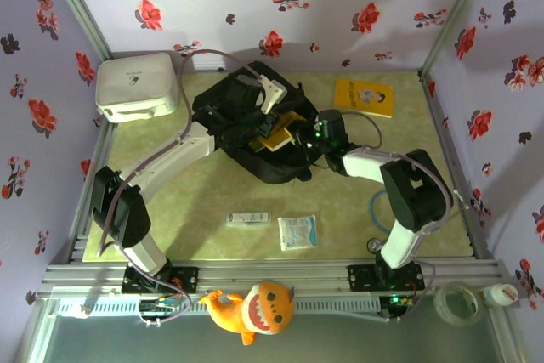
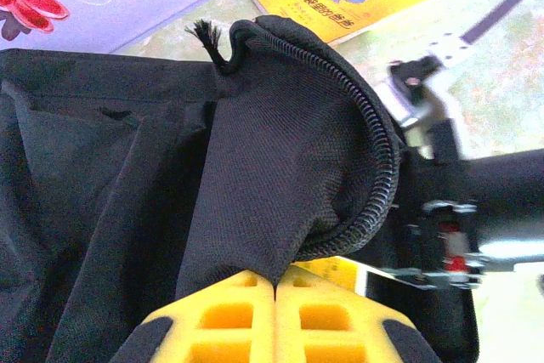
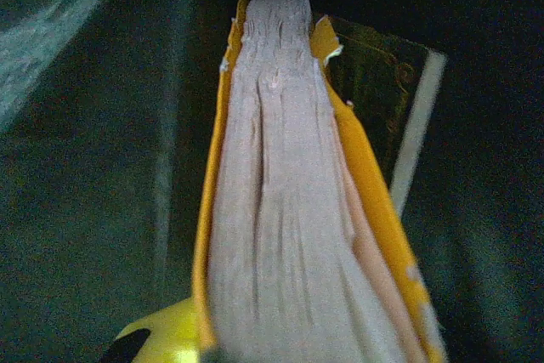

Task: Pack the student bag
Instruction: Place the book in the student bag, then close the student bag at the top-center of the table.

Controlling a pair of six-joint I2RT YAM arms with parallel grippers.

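Student bag [image 1: 265, 163]: black, lying at the centre-rear of the table [image 1: 212, 201], with its zippered mouth held open. Left gripper [image 2: 276, 295]: yellow fingers pressed together on a fold of the bag's fabric, just below the curved zipper edge. Right gripper [image 1: 302, 135]: clamped on a yellow-covered book [image 3: 272, 210], page edges toward the wrist camera, far end within the bag's dark interior. A second yellow book [image 1: 364, 95] lies flat near the bag's right; a white box [image 1: 136, 87] sits rear-left.
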